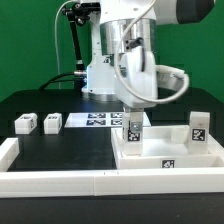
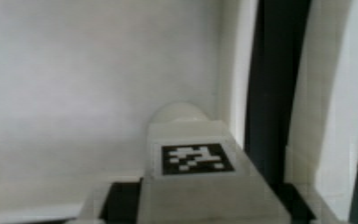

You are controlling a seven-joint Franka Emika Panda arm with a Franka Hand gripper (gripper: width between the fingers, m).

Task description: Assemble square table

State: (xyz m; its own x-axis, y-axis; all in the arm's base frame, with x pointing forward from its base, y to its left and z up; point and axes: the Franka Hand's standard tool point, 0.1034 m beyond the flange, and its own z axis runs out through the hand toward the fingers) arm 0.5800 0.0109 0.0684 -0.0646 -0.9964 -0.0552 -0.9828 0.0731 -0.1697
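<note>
Found the gripper point(image 1: 130, 114) low over the square slab point(image 1: 152, 158), closed part-way on the upper end of a leg block point(image 1: 133, 130). Could not separate the fingertips from the block's top in the exterior view, which was too small and blurred there. Saw the same leg block point(image 2: 197, 150) in the wrist view: close, blurred, marker face toward the camera, one end cut off by the frame edge. Could not tell whether its foot touched the slab or hung just above. Made out only a white surface and dark strips behind it.

Noted a second leg block point(image 1: 198, 127) upright on the slab, toward the exterior view's right. Saw the slab just beside the barrier wall point(image 1: 50, 178), contact unclear, running out to the frame edge. Counted a third leg block point(image 1: 24, 123) and a fourth leg block point(image 1: 51, 122) side by side on the black table point(image 1: 70, 145), toward the exterior view's left, near the marker board point(image 1: 95, 120), itself partly hidden behind the gripper.
</note>
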